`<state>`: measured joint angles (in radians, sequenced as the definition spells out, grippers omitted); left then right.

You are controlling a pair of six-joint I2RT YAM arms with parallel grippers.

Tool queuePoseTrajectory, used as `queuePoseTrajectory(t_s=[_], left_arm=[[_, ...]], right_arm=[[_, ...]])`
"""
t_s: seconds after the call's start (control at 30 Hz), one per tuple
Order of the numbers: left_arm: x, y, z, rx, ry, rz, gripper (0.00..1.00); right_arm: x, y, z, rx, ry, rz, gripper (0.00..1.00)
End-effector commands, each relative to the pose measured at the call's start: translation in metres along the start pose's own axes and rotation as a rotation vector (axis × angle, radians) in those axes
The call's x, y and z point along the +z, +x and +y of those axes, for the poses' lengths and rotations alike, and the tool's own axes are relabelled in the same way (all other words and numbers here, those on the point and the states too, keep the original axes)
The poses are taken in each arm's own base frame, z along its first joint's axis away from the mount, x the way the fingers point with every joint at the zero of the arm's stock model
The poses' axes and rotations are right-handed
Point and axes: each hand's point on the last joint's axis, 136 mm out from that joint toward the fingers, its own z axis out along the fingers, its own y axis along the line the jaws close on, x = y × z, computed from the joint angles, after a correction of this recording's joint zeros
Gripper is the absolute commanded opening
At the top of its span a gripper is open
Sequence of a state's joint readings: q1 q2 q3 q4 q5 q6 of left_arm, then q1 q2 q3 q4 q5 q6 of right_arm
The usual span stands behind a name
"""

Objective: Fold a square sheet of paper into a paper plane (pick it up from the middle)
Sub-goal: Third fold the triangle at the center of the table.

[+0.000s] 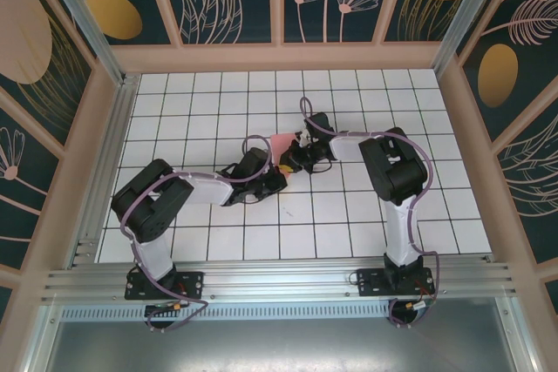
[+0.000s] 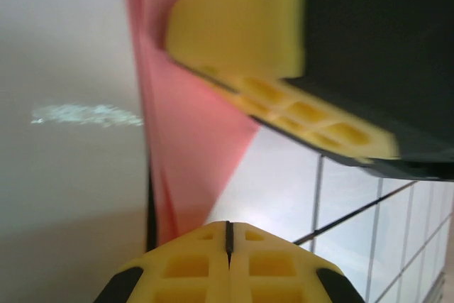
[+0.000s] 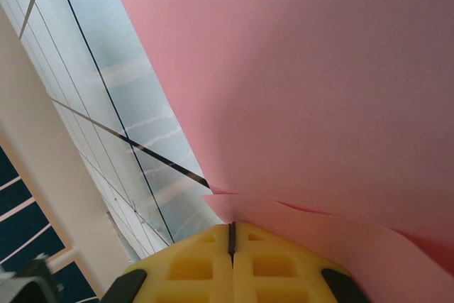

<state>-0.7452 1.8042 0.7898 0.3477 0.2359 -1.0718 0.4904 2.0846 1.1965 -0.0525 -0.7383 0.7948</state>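
Pink square sheet of paper [image 3: 319, 104] (creased) pinched by right tool [image 3: 231, 228]; left tool [image 2: 228, 228] closed.

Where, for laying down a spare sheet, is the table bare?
Bare: the table along the back wall, and its near tiles between the arm bases. Crowded: the centre, where left gripper and right gripper meet at the square sheet of paper.

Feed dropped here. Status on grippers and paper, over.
Left gripper shut beside the paper, grip unclear. Right gripper shut on the paper. No obstruction seen.
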Motion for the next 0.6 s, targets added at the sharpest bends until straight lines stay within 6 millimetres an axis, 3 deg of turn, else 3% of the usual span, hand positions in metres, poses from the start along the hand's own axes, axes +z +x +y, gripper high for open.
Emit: queuePoseTrajectory(t_s=[0.0, 0.17, 0.57], left_arm=[[-0.013, -0.019, -0.035, 0.018, 0.096, -0.061, 0.04], [-0.004, -0.025, -0.020, 0.023, 0.004, -0.080, 0.03], [0.014, -0.009, 0.014, -0.002, -0.097, -0.008, 0.02]], right_arm=[[0.013, -0.001, -0.055, 0.103, 0.145, -0.008, 0.00], [0.013, -0.001, -0.054, 0.104, 0.142, -0.007, 0.00], [0.014, -0.001, -0.056, 0.107, 0.141, -0.002, 0.00]])
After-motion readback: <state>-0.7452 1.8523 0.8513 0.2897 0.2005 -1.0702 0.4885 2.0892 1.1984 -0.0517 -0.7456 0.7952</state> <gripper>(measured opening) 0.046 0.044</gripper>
